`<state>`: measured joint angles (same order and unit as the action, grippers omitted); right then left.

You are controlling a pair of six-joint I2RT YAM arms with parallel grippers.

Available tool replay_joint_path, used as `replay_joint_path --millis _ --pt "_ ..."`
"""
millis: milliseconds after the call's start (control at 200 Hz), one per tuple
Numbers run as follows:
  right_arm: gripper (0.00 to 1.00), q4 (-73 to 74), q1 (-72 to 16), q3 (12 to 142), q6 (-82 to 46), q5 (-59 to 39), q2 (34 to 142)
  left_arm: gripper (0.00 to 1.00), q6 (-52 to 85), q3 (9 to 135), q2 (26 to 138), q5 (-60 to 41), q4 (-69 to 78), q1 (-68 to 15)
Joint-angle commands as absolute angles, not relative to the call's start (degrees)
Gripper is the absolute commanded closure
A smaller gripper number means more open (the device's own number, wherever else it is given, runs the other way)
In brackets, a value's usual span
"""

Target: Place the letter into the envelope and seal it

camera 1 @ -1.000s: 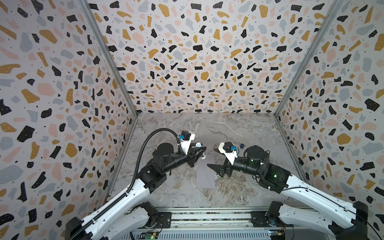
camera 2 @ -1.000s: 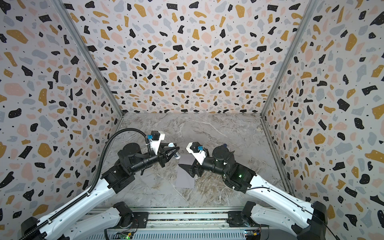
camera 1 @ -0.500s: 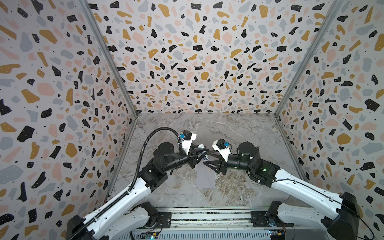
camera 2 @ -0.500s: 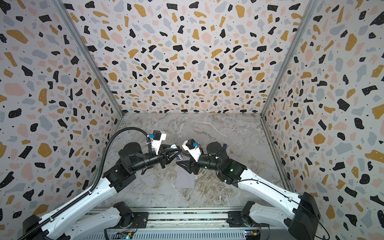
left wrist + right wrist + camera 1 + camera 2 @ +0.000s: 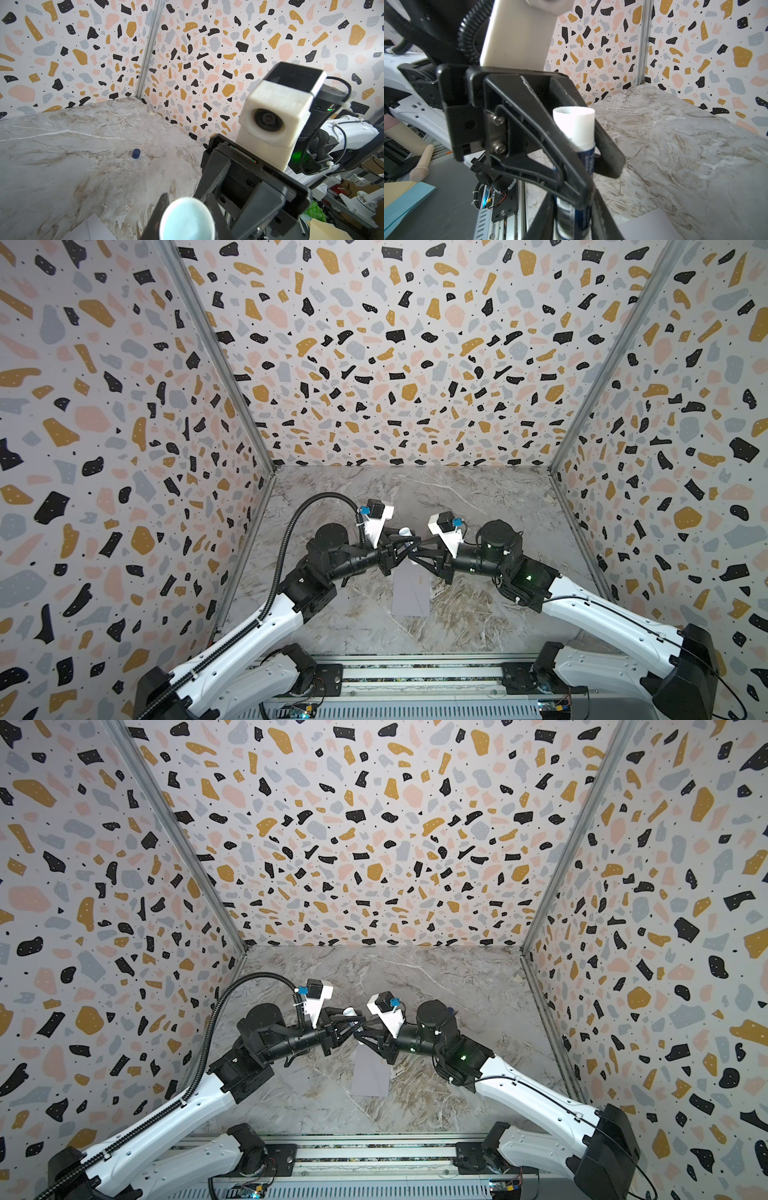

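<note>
Bearing everything: my grey marbled table (image 5: 478, 497), walled on three sides by speckled panels (image 5: 395, 364).
Envelope: the pale grey-lavender envelope (image 5: 411, 593) lies flat on the table, near the middle front. Its long side runs front to back, its far end is hidden under my grippers, and a tiny gold mark shows near its right edge.
Left gripper: my left gripper (image 5: 401, 549) hangs above the envelope's far end, clamped across a glue stick with one finger on each side.
Right gripper: my right gripper (image 5: 417, 552) meets it tip to tip, jaws standing close on either side of the stick's blue body. I cannot tell whether they press it.
Glue stick: the glue stick (image 5: 576, 128) has its white open end uppermost and its blue printed body below.
Small dark blue cylinder: the small dark blue cylinder (image 5: 136, 153) stands alone on the table, well apart from the envelope.
</note>
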<state>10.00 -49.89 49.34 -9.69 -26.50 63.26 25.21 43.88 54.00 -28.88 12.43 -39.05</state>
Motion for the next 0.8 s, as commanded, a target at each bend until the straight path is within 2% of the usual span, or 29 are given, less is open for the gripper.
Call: replay_joint_path --millis 0,105,360,451,661,796 --pt "0.63 12.06 -49.84 50.19 -10.37 -28.61 63.19 1.0 26.29 45.62 54.02 -30.88 17.74 -39.2" --pt "0.65 11.92 -49.52 50.17 -10.37 -28.81 63.41 1.0 26.34 45.79 54.23 -31.16 17.8 -39.19" --pt "0.81 12.55 -49.22 50.07 -11.09 -29.21 63.66 1.0 26.37 45.71 54.57 -31.2 17.98 -39.2" --pt "0.84 13.5 -48.88 49.57 -12.22 -28.3 63.27 0.89 26.37 45.7 54.51 -30.96 18.17 -39.2" --pt "0.95 20.54 -47.0 45.08 -18.84 -21.17 58.99 0.5 26.61 44.38 52.06 -28.15 20.8 -39.2" --pt "0.97 26.35 -46.41 42.59 -22.76 -18.47 56.2 0.39 27.34 41.51 49.04 -26.14 24.72 -39.2"
